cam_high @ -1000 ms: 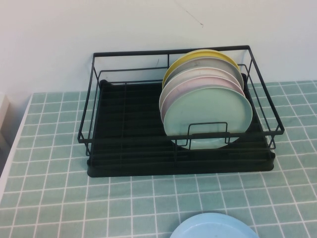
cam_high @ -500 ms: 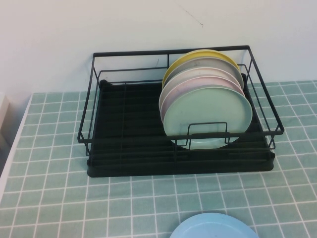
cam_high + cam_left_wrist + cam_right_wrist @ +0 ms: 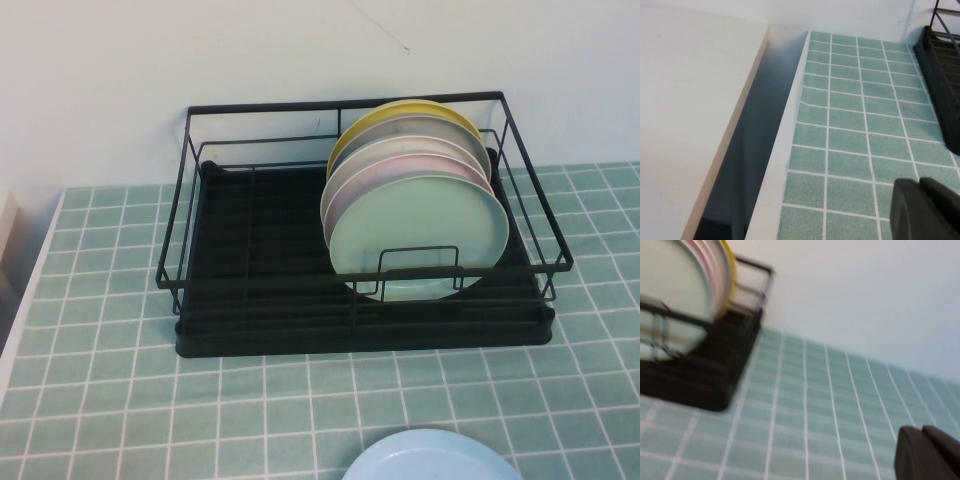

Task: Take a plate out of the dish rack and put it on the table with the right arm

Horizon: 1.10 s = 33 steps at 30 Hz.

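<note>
The pale sky-blue plate (image 3: pixel 432 459) lies flat on the tiled table (image 3: pixel 100 380) at the near edge, in front of the dish rack (image 3: pixel 260 250), partly cut off by the picture. Neither arm shows in the high view. My right gripper (image 3: pixel 921 430) is shut and empty, over bare tiles to the right of the rack (image 3: pixel 695 380). My left gripper (image 3: pixel 919 183) is shut and empty, over tiles near the table's left edge, with the rack's corner (image 3: pixel 945 85) beyond it.
Several plates stand upright in the rack's right half: a mint-green plate (image 3: pixel 420 235) in front, then a pink plate (image 3: pixel 345 195), a pale one and a yellow plate (image 3: pixel 385 115) at the back. A white wall rises behind. A gap and a white counter (image 3: pixel 690 110) lie past the table's left edge.
</note>
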{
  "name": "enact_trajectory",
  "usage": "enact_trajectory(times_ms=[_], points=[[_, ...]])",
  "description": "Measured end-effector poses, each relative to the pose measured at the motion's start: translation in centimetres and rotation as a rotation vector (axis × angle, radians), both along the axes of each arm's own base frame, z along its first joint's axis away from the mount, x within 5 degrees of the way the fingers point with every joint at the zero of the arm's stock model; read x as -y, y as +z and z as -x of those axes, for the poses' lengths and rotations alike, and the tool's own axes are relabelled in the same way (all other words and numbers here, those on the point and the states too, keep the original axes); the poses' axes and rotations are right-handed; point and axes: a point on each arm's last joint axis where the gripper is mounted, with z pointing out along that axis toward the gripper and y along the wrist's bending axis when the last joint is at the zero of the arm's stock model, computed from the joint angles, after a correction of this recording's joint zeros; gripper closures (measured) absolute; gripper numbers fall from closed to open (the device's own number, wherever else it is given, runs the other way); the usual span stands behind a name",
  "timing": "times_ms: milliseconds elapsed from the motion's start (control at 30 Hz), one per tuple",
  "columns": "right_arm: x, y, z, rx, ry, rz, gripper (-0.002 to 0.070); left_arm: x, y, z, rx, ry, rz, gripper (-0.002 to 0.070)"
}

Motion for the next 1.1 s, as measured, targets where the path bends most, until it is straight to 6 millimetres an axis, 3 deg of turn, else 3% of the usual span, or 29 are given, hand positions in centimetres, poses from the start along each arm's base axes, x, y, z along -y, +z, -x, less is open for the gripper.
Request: enact_trajectory(times_ms=[233, 1100], points=[[0.5, -5.0, -0.7, -0.111, -0.101, -0.110, 0.0678, 0.0, 0.0, 0.0, 0.000, 0.000, 0.000, 0.0678], [0.8, -5.3, -0.6, -0.121, -0.159, -0.198, 0.0678, 0.0, 0.0, 0.0, 0.000, 0.000, 0.000, 0.0678]])
